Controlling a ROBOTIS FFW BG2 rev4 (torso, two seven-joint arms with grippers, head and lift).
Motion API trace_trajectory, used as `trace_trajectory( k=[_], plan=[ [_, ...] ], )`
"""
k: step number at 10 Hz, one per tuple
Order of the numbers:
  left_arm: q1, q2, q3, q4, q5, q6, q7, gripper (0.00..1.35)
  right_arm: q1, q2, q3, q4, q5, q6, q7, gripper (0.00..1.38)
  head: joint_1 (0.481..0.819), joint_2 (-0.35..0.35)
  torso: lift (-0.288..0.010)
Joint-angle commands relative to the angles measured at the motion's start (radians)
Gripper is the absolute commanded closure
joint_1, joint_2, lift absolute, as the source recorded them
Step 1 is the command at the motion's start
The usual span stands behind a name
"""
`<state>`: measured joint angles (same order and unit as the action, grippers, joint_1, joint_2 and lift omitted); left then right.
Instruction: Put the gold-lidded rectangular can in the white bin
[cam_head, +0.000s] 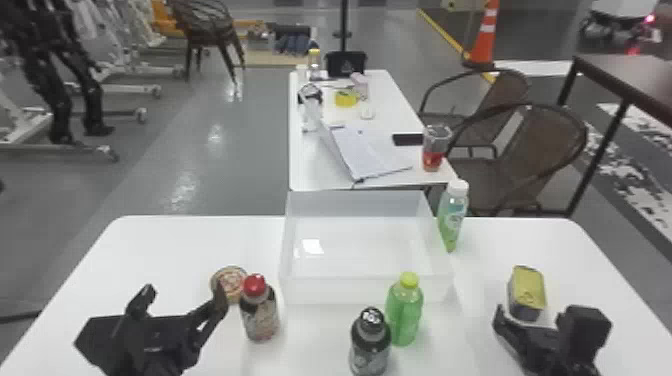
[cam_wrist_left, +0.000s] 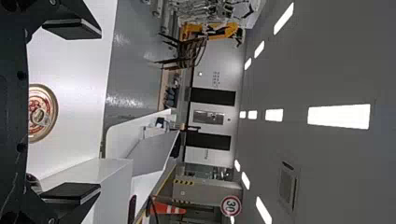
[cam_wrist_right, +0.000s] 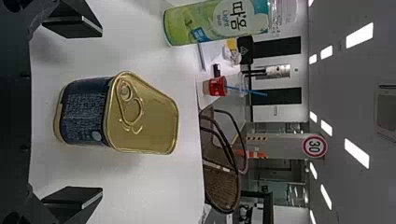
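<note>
On the white table (cam_head: 150, 245), the white plastic bin (cam_head: 340, 289) sits in the middle. A bright patch of light shines on its floor. The blue and gold metal can with rounded corners and a gold lid (cam_head: 529, 292) stands up outside the bin, to its right. The right gripper (cam_head: 541, 321) is near it, fingers spread wide, touching no part of it.

Beside the bin's right wall is a clear and green bottle with a white cap (cam_head: 452, 217), on the can's side. By the near wall stand a green bottle with a yellow cap (cam_head: 404, 312) and a dark bottle with a black cap (cam_head: 370, 345).

To the left are a dark bottle with a red cap (cam_head: 259, 312) and a round gold-rimmed tin (cam_head: 227, 281). Near them, the left gripper (cam_head: 183, 296) has its fingers spread too.
</note>
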<state>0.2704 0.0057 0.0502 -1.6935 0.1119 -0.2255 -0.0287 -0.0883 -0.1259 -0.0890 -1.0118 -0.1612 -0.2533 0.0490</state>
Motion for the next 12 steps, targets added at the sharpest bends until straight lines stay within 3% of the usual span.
trace_trajectory(
  k=[1,7,8,9,10,11,12],
  plan=[
    [0.001,-0.006,0.005,0.000,0.000,0.000,-0.004,0.14,-0.028,-0.001,0.000,0.032,0.000,-0.009,0.000,0.10,0.549,0.000,-0.100],
    [-0.004,-0.008,0.008,0.000,0.000,0.012,-0.017,0.14,-0.119,-0.031,0.000,0.139,0.009,-0.023,0.006,0.11,0.549,0.000,-0.100],
    [-0.004,-0.008,0.010,0.000,0.000,0.012,-0.020,0.14,-0.131,-0.031,0.000,0.157,0.009,-0.024,0.023,0.29,0.549,0.000,-0.100],
    [-0.005,-0.008,0.011,0.000,-0.001,0.015,-0.023,0.14,-0.148,-0.029,0.002,0.188,0.011,-0.035,0.041,0.76,0.549,0.000,-0.100],
    [-0.005,-0.008,0.011,0.000,-0.001,0.017,-0.027,0.14,-0.157,-0.024,0.003,0.202,0.002,-0.032,0.045,1.09,0.549,0.000,-0.100],
    [-0.005,-0.008,0.014,0.002,-0.001,0.017,-0.028,0.14,-0.157,-0.014,0.003,0.200,0.006,-0.026,0.043,1.25,0.549,0.000,-0.100],
    [-0.005,-0.008,0.014,0.002,-0.001,0.017,-0.030,0.14,-0.157,-0.009,0.003,0.199,-0.003,-0.026,0.045,1.25,0.549,0.000,-0.100]
  ],
)
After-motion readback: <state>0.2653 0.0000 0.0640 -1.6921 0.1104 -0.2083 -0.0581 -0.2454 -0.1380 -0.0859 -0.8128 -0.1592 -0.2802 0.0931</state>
